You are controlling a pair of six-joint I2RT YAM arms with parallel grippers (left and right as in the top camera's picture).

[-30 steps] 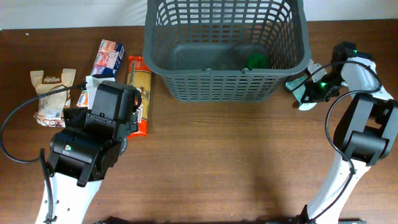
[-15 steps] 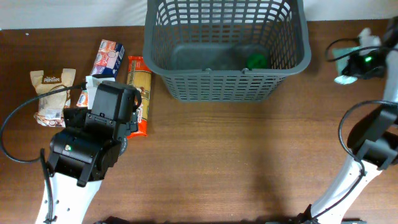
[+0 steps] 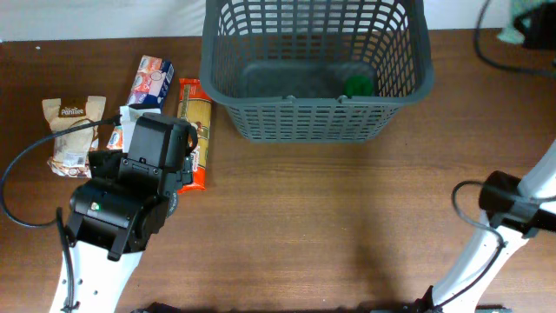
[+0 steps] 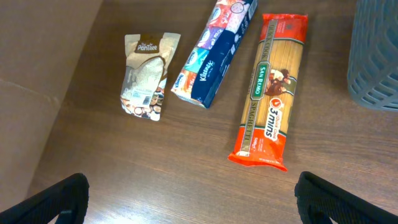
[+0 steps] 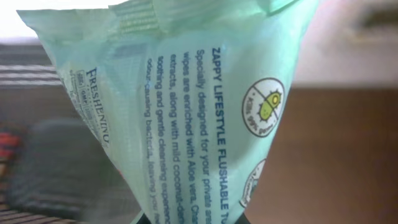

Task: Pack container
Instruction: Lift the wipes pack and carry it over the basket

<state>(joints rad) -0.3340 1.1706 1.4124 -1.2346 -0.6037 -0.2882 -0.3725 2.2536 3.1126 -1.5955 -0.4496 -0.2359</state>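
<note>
Now: left claw spread wide over the groceries, right claw pinching a wipes packet.

Nearest, at the lower left of the overhead frame, the left claw (image 4: 196, 208) hangs with jaws wide apart and nothing between them above the brown table (image 3: 347, 226). Just beyond lie a spaghetti packet (image 4: 268, 93), a tissue pack (image 4: 214, 53) and a pale pouch (image 4: 144, 74), side by side. Farther up, top centre, stands the grey basket (image 3: 317, 117) with something green (image 3: 358, 84) on its floor. In the upper right corner, the right claw (image 3: 534, 19) is clamped on a pale green wipes packet (image 5: 186, 112), off to the basket's right.
</note>
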